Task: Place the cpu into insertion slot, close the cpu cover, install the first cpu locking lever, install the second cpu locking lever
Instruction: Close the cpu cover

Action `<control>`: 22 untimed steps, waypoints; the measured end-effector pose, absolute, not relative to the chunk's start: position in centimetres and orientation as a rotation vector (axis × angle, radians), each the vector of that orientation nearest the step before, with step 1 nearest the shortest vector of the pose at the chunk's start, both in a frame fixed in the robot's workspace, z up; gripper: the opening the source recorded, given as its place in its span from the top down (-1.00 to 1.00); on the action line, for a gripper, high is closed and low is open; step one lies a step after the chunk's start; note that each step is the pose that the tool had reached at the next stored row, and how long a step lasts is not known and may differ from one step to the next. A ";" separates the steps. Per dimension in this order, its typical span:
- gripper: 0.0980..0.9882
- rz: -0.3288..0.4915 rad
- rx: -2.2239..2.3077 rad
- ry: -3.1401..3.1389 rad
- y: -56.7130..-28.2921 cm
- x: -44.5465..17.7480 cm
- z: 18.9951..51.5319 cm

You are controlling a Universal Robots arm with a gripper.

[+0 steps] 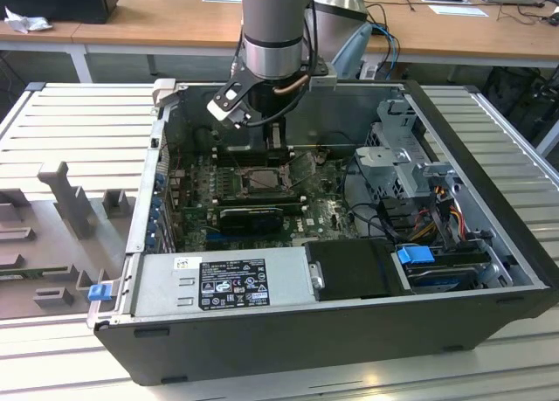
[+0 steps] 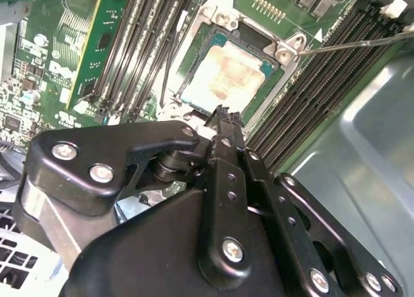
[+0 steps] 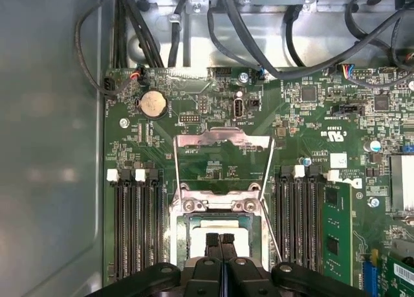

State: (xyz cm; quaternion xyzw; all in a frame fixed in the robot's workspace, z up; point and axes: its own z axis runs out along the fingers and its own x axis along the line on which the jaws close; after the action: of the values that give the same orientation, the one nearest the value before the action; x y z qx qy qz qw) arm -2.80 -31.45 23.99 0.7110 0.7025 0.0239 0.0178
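Note:
The cpu (image 2: 226, 74) lies flat in the insertion slot (image 2: 284, 51), pale beige face up; in the first wrist view the cpu (image 3: 194, 237) is partly hidden behind my fingers. The cpu cover (image 3: 223, 140) is swung open and lies back on the green board beyond the slot. A thin locking lever (image 3: 266, 193) stands raised beside the slot, and a lever rod (image 2: 362, 43) sticks out past the slot's corner. My gripper (image 3: 222, 242) hangs just above the cpu's near edge, fingers pressed together with nothing between them; its tip (image 2: 226, 116) shows over the chip. In the exterior view the gripper (image 1: 258, 134) reaches down into the case.
Black memory slots (image 3: 136, 226) flank the socket on both sides, and a green memory stick (image 3: 336, 226) stands in one. Black cables (image 3: 259, 44) cross beyond the board. A grey case wall (image 3: 45, 148) borders one side. A power supply (image 1: 218, 283), black card (image 1: 253, 216) and drive cage (image 1: 402, 156) fill the case.

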 end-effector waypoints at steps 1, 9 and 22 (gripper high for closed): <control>0.98 0.074 2.209 2.182 -31.5 -2.8 24.1; 0.98 0.074 2.209 2.182 -31.4 -2.4 24.6; 0.98 0.071 2.212 2.182 -31.4 -0.5 25.3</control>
State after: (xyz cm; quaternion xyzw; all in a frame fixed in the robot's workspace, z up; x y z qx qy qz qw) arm -0.50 -31.44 25.35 0.7115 0.7021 0.0230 0.0169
